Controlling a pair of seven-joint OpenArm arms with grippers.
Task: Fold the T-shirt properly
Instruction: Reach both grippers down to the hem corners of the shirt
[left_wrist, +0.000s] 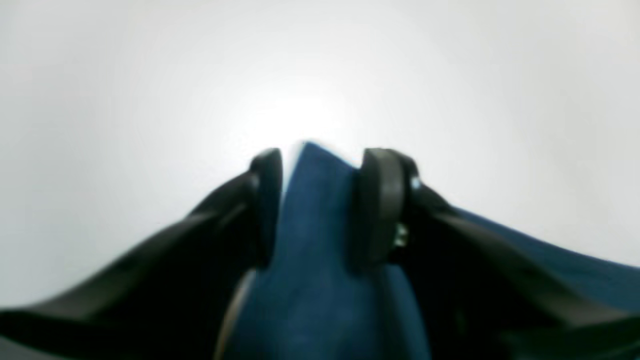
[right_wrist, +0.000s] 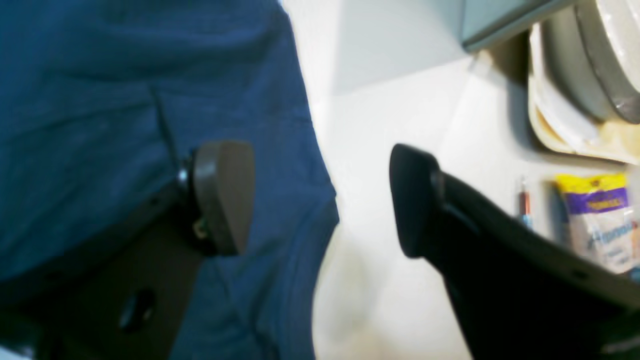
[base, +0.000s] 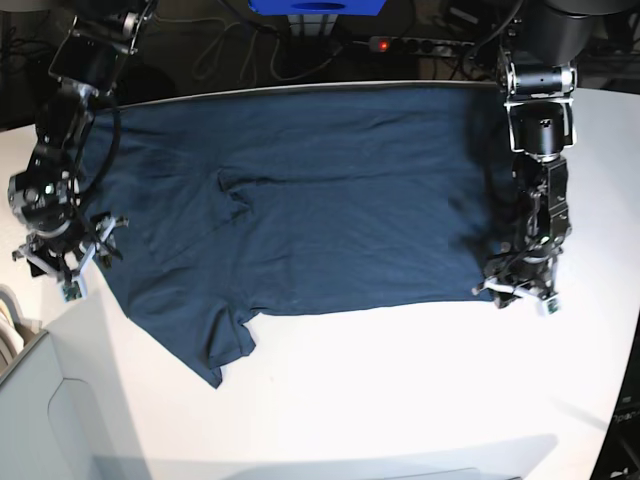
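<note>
The T-shirt (base: 300, 220) lies spread across the top of the table (base: 400, 400). Your left gripper (left_wrist: 315, 200) is still closing on its edge at the picture's right. Your right gripper (right_wrist: 320, 200) is spread wide at the left edge, holding nothing. I think you are taking hold; next, close it on the cloth.

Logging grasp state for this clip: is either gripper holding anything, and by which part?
The left gripper is still closing on the T-shirt at an edge fold. The right gripper is open beside the cloth edge, holding nothing.
</note>
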